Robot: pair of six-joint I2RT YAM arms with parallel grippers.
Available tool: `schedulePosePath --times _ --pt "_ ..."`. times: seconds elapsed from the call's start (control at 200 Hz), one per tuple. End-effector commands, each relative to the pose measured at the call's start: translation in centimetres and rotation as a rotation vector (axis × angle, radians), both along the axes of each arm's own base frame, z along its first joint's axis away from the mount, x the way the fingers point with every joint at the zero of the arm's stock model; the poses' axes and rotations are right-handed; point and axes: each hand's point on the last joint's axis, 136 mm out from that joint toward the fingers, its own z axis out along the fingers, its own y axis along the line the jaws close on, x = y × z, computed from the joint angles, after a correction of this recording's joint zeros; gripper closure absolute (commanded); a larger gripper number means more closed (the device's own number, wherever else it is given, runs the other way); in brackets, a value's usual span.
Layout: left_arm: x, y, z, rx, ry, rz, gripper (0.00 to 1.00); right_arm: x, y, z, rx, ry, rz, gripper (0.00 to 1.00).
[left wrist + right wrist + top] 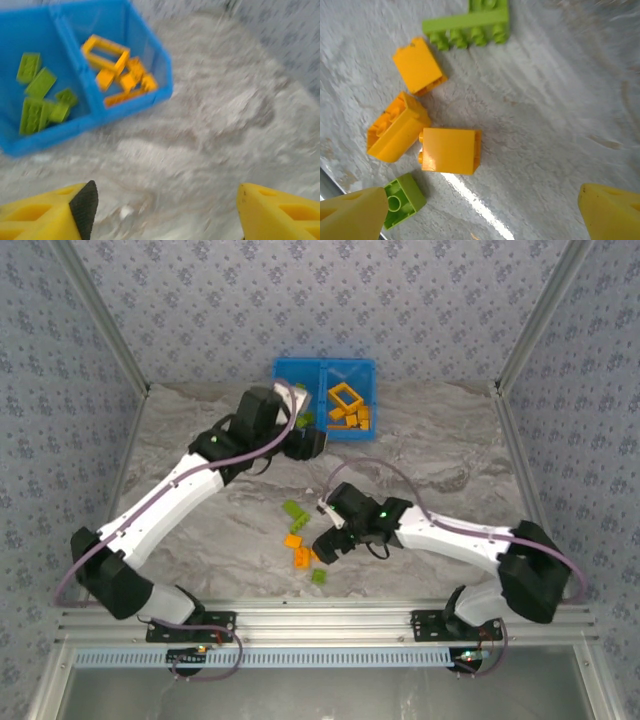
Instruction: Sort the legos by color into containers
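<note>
— Where do we see the bin?
— We see the blue bin (292,368) at the far side of the surface (450,450). It has two parts with a wall in the middle.
— What do we find inside?
— In the left wrist view, the green legos (37,102) lie in the left part. The orange legos (132,75) lie in the right part. The orange frame (105,52) leans on top of the orange pile.
— And the left gripper?
— The left gripper (165,215) hangs over bare surface just in front of the bin. Its fingers (45,215) stand wide apart, and we see nothing between them.
— What about the right gripper?
— The right gripper (482,215) is wide apart too and holds nothing. It hangs over the loose legos (293,540), nearer to the arms' bases.
— Which loose ones do we count there?
— Three orange bricks (451,150) sit close together. One small green brick (402,200) sits just beside a finger. A long green piece (470,22) lies at the top of that view.
</note>
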Motion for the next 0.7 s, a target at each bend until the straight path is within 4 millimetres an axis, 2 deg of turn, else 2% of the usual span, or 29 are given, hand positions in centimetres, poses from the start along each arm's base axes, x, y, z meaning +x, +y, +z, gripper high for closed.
schedulePosePath --times 0.0,0.07,0.18,0.26,0.37,0.445,0.545,0.6,0.695 --pt "-1.1 2.9 -3.0 0.066 0.031 0.081 0.17 -0.7 2.5 -0.3 0.013 0.022 0.127 0.0" --pt "-2.1 4.8 -4.4 0.116 0.041 0.118 0.11 -1.7 3.2 -2.0 -0.019 0.071 0.204 0.01" --pt "-3.1 7.1 -5.9 0.172 0.044 0.169 0.07 -1.6 3.6 -4.3 -0.066 0.107 0.22 0.06" --pt "-3.7 7.9 -6.4 0.173 0.052 0.185 0.07 -1.4 4.3 -5.1 -0.058 0.121 0.223 0.16" --pt "-4.1 8.2 -7.0 0.156 0.063 0.195 0.06 -1.2 4.8 -5.4 -0.054 0.126 0.213 0.38" --pt "-4.2 8.4 -7.2 0.146 0.06 0.207 0.06 -0.8 4.5 -4.8 -0.05 0.103 0.194 0.5" --pt "-4.3 8.4 -7.1 0.134 0.06 0.211 0.05 0.0 3.6 -3.0 -0.025 0.049 0.148 0.58" --pt "-4.4 8.2 -6.9 0.123 0.062 0.204 0.04 0.8 2.8 -1.4 0.001 0.01 0.11 0.61" --pt "-4.7 7.8 -5.9 0.085 0.049 0.179 0.04 2.8 1.3 2.9 0.08 -0.098 0.024 0.62"
